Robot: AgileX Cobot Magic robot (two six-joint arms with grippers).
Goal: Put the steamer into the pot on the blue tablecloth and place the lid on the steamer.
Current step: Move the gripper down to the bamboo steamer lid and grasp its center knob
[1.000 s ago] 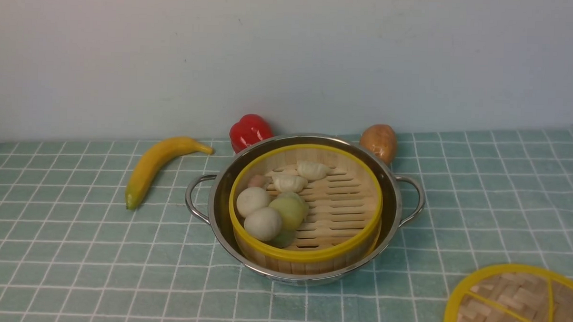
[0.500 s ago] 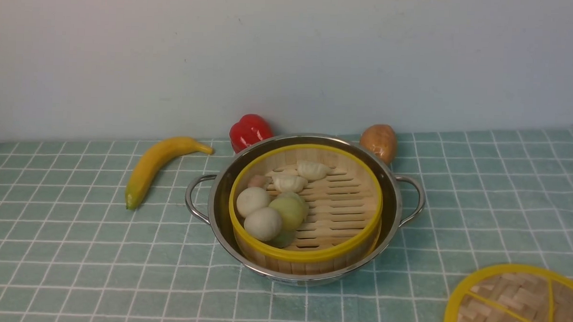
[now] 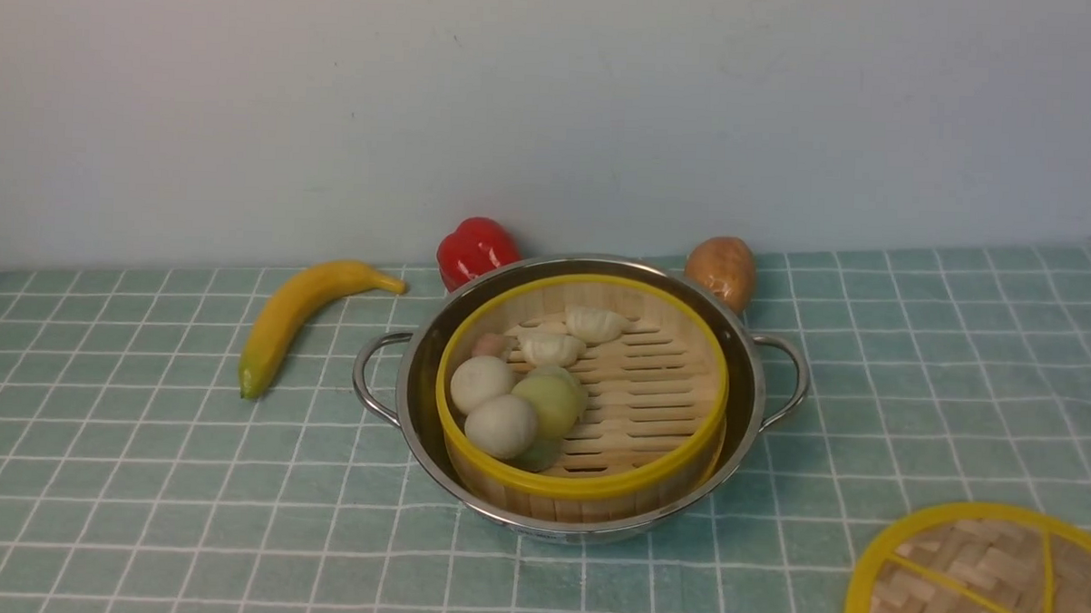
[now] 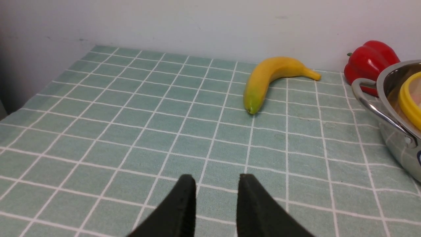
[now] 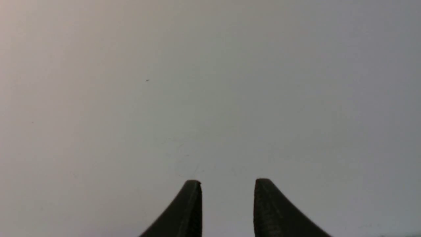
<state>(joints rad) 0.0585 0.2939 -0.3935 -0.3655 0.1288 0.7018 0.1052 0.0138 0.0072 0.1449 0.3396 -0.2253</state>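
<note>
The steamer, a bamboo basket with a yellow rim, sits inside the shiny pot on the blue tablecloth. It holds several buns and dumplings. The lid lies flat on the cloth at the near right, partly cut off by the frame. Neither gripper shows in the front view. My left gripper is open and empty above the cloth, left of the pot. My right gripper is open and empty, facing a plain grey wall.
A banana lies on the cloth left of the pot; it also shows in the left wrist view. A red pepper and a potato sit behind the pot by the wall. The pepper shows in the left wrist view.
</note>
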